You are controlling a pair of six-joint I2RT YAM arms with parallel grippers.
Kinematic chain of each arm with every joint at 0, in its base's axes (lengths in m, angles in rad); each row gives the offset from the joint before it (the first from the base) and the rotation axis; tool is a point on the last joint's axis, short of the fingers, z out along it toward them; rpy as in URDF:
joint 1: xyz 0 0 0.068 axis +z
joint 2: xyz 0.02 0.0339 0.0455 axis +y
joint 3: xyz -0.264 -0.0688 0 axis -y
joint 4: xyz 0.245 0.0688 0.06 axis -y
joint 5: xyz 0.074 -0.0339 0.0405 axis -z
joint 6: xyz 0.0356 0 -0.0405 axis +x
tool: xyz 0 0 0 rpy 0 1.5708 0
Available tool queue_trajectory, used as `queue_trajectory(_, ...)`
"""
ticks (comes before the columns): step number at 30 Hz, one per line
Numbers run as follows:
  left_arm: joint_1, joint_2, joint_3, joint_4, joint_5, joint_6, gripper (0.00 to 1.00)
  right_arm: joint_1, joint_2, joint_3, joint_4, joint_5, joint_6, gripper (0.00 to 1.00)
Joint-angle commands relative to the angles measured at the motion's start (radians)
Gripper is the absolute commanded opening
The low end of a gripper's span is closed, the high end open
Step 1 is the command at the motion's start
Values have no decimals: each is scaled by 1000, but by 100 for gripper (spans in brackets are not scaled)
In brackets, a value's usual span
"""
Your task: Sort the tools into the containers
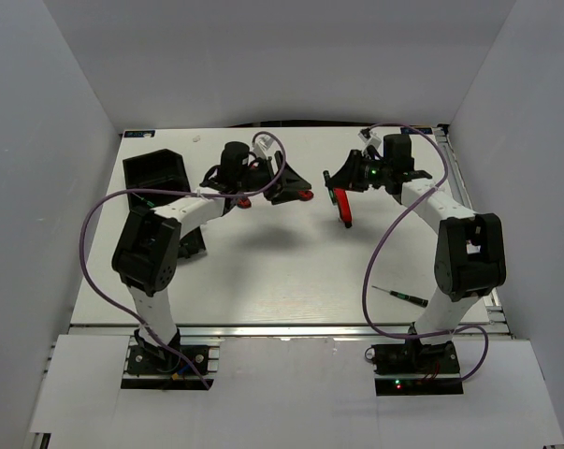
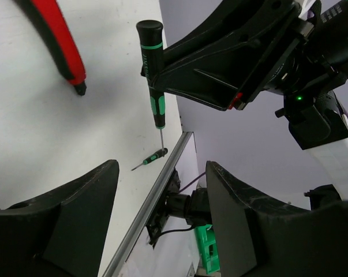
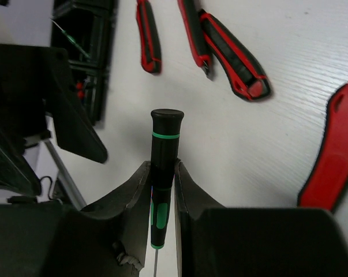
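Right wrist: right gripper is pinching a black-green screwdriver while left gripper is hanging wide open.

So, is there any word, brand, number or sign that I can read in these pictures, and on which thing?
None can be read.
Black-green screwdriver, held in the right gripper: any print is too blurred.
Small white scrap, top view: too small to tell.

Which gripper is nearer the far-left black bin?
Left. The left gripper hangs open right of the black bin; the right gripper, shut on a black-green screwdriver, is farther right, beyond it.
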Motion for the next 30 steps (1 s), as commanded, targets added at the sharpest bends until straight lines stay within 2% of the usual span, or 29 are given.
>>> queue_trajectory(1,-26,9,61,31,11,-9,72,7,-33,6,134,-71,137,0)
queue_trajectory(9,-62,54,103,31,-5,-14,70,40,-62,-13,217,-90,237,0)
queue_trajectory(15,-65,71,129,31,5,-17,64,62,-79,-25,248,-96,267,0)
queue_trajectory(22,-68,84,141,32,35,-24,48,80,-82,-40,282,-91,278,0)
queue_trajectory(26,-68,87,147,37,55,-26,36,82,-77,-43,286,-88,275,0)
queue_trajectory(30,-68,87,150,38,77,-30,31,82,-74,-45,294,-85,272,0)
